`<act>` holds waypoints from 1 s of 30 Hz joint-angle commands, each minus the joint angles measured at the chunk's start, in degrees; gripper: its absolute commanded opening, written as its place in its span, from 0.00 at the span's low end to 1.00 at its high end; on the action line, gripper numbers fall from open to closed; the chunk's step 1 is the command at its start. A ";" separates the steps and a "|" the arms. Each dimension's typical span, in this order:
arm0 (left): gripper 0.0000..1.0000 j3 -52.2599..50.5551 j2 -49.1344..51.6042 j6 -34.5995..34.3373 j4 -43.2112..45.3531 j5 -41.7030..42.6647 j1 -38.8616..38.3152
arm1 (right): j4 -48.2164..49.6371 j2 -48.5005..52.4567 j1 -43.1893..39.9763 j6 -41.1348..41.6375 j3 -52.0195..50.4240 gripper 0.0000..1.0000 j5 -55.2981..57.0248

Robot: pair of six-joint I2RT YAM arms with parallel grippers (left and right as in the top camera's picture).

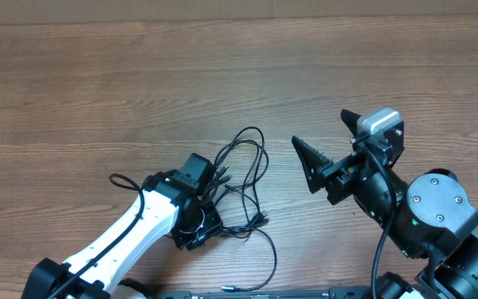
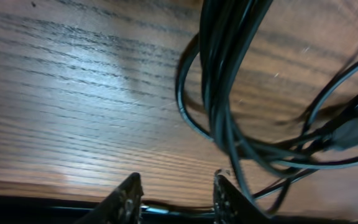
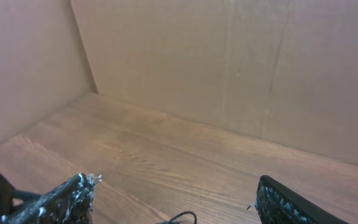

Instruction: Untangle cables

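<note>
Thin black cables [image 1: 237,191] lie tangled on the wooden table [image 1: 139,83], just in front of the left gripper [image 2: 179,198]

The left jaws stand apart with a thin cable's metal-tipped end showing between them, the bundle hanging close beside one finger; the right gripper [image 3: 176,202] is raised to the side, well apart from the tangle, its jaws wide apart and holding nothing; the cords look light, soft and floppy, so I judge that they will slide and drag their neighbours when pulled; a better hold is probably near a dark plug [image 2: 352,132] or on one outer loop, not on the dense middle; no brand, label or writing can be read anywhere.
</note>
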 commanded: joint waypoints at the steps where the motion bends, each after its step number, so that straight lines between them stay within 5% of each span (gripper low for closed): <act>1: 0.39 -0.24 -0.11 -7.63 2.05 -0.59 -0.37 | -0.33 -0.28 -0.20 0.20 0.72 0.82 -0.96; 16: 0.36 -0.24 -0.11 -15.82 12.11 2.19 -0.33 | -0.98 -0.28 -0.20 -0.04 0.72 0.82 -0.94; 30: 0.27 1.40 -0.59 -8.09 15.87 19.67 -0.37 | -1.29 -0.26 -0.20 -1.57 0.70 0.83 0.20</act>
